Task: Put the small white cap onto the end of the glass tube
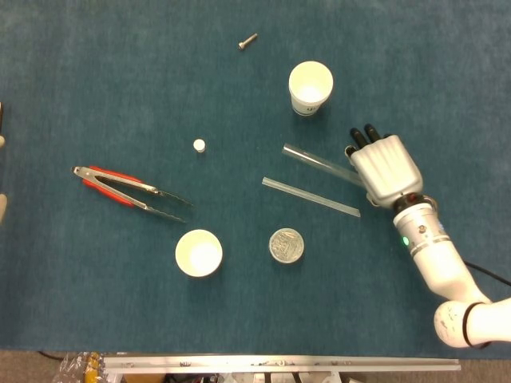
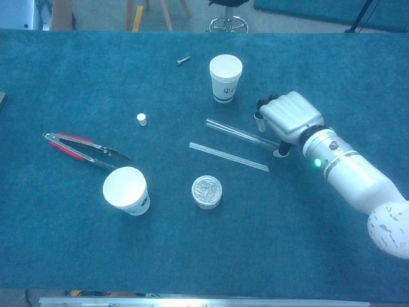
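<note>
The small white cap [image 1: 199, 145] stands alone on the blue cloth, left of centre, also seen as the cap [image 2: 141, 119] in the chest view. The glass tube [image 1: 315, 162] lies flat, slanting down to the right. My right hand [image 1: 386, 167] is down at the tube's right end. Its fingers curl down on the far side and its thumb is on the near side. In the chest view the tube [image 2: 233, 132] runs between the fingers and thumb of that hand [image 2: 289, 118] with room on both sides. My left hand's fingertips just show at the left edge of the head view.
A second clear rod [image 1: 310, 196] lies just in front of the tube. One paper cup [image 1: 310, 86] stands behind the tube, another [image 1: 199, 253] near the front, beside a round tin [image 1: 287, 246]. Red-handled tongs [image 1: 128, 190] lie at the left, a screw [image 1: 247, 41] at the back.
</note>
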Robot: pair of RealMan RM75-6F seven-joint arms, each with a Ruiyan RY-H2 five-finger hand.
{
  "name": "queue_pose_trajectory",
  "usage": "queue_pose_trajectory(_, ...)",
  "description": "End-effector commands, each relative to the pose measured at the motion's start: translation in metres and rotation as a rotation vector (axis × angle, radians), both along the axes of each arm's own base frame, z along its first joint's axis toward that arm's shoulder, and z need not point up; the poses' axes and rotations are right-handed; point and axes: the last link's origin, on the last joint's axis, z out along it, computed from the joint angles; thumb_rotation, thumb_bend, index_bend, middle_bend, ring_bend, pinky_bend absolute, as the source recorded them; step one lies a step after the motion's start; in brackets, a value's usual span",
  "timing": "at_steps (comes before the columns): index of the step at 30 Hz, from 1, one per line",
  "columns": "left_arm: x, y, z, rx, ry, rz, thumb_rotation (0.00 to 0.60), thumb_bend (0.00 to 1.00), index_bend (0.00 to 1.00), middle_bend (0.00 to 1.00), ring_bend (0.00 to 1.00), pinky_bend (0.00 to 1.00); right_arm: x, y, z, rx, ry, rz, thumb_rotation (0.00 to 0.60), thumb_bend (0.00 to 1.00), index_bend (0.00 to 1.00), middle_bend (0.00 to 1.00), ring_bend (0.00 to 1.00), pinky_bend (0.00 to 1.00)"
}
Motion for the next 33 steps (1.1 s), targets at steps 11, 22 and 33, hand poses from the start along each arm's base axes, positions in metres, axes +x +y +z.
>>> queue_pose_trajectory(11, 0.0, -0.001, -0.001, -0.032, -0.045, -0.008, 0.6, 0.33, 0.2, 0.07, 0.0, 0.05, -0.002, -0.006, -0.005, -0.008, 0.012, -0.028, 0.6, 0.08, 0.45, 0.2, 0.18, 0.52)
queue_pose_trajectory(22, -0.002, -0.003, 0.004, -0.012, -0.033, -0.007, 0.6, 0.33, 0.2, 0.07, 0.0, 0.05, 0.014, -0.013, -0.018, 0.019, -0.03, -0.042, 0.6, 0.08, 0.44, 0.19, 0.18, 0.52)
queue_pose_trajectory(33, -0.003, -0.003, 0.007, 0.005, -0.034, -0.015, 0.6, 0.33, 0.2, 0.07, 0.0, 0.05, 0.029, -0.022, -0.026, 0.046, -0.049, -0.065, 0.6, 0.16, 0.42, 0.18, 0.19, 0.52)
